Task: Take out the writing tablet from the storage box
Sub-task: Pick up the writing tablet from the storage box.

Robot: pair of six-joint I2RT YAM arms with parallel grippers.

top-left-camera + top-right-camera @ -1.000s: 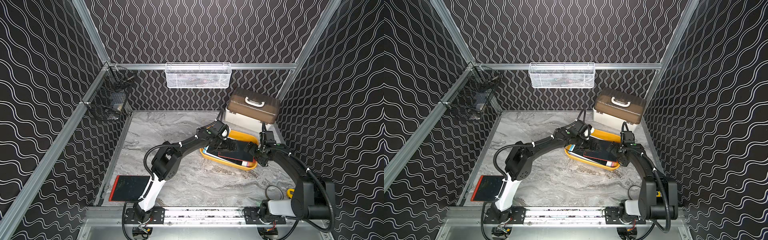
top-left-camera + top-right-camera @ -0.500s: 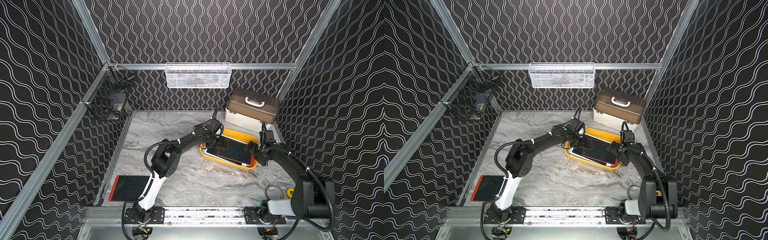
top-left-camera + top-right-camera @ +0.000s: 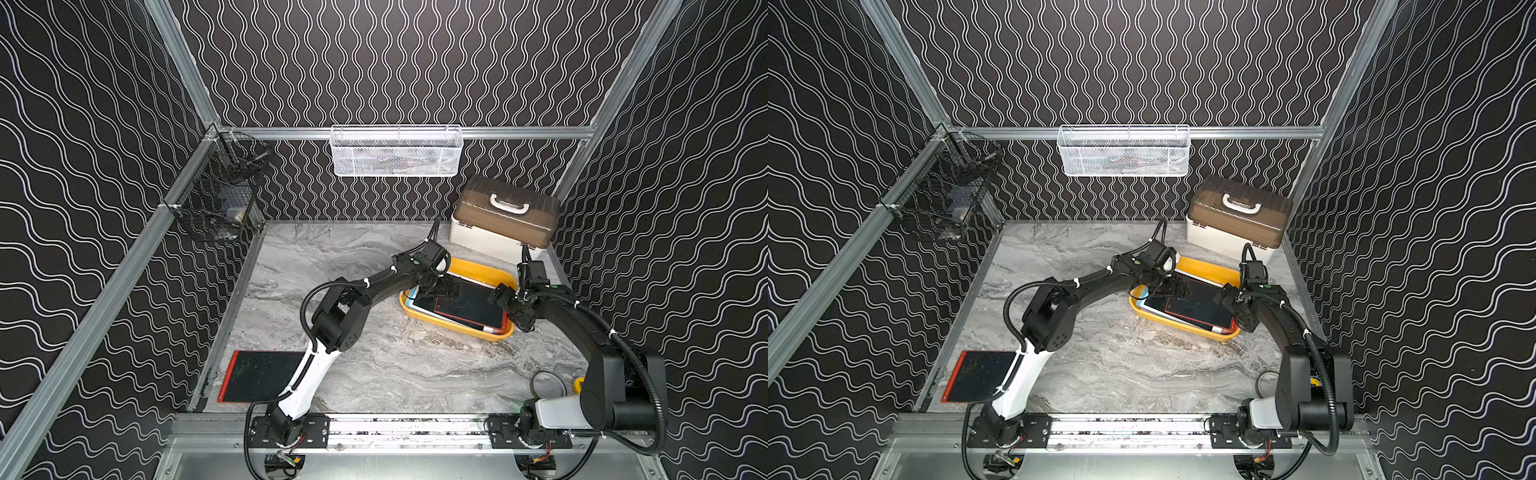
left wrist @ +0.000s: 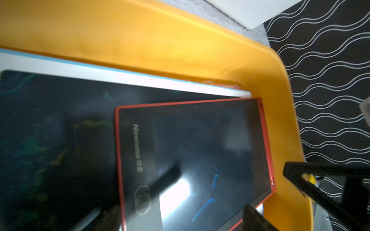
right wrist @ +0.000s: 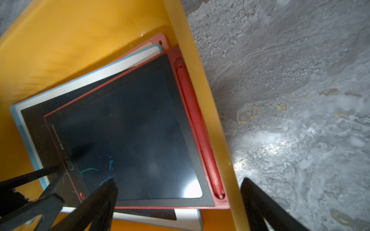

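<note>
Right hand, jaws apart, astride storage box rim and edge of top writing tablet

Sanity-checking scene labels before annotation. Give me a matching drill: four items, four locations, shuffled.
1 mesh basket
2 brown-lidded case
3 blue-edged tablet
4 lone red tablet

A in the yellow box, under the red-framed tablet
B flat on the table by the left arm's base
C hung on the back rail
D behind the yellow box

Pairs: 1-C, 2-D, 3-A, 4-B
</note>
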